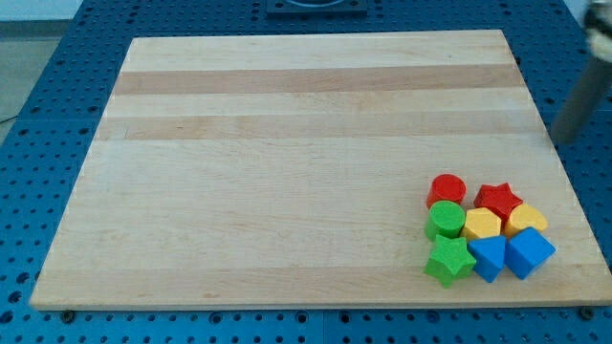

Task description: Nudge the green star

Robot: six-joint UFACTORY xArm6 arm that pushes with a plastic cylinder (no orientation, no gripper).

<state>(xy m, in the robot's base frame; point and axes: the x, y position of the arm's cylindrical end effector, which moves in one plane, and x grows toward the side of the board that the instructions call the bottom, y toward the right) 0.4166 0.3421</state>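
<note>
The green star (pixel 449 260) lies near the view's bottom right of the wooden board (pixel 287 143), at the lower left corner of a tight cluster of blocks. It touches the green cylinder (pixel 445 220) above it and a blue block (pixel 488 256) on its right. My tip (pixel 557 141) is the lower end of a blurred dark rod at the view's right edge, off the board's right side, well above and to the right of the cluster.
The cluster also holds a red cylinder (pixel 447 189), a red star (pixel 498 200), a yellow hexagon (pixel 482 225), a yellow heart-like block (pixel 527 220) and a blue cube (pixel 529 252). A blue perforated table (pixel 57 115) surrounds the board.
</note>
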